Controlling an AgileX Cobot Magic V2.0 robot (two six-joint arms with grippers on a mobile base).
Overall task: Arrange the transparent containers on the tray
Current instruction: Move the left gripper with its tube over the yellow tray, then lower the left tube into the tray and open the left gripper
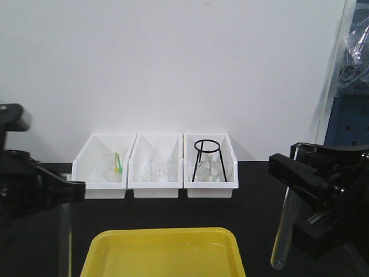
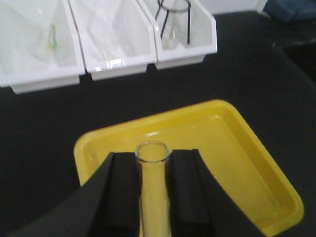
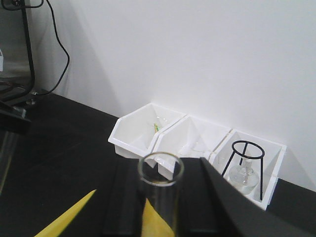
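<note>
Over black table, both test tubes hang near-upright, rims up.

Lab setup: matte black desk against a plain white wall. Centre frame, white plastic bins hold clear glass beakers and a black wire tripod stand. Slim clear glass test tube lower right.

From the front, looking level toward the wall from between the arms, with the left gripper and right gripper at the frame's edges. From each wrist, sitting close behind the jaws: left tilted down, right aimed forward. Shared ahead of both pincers: yellow tray, white bins.
</note>
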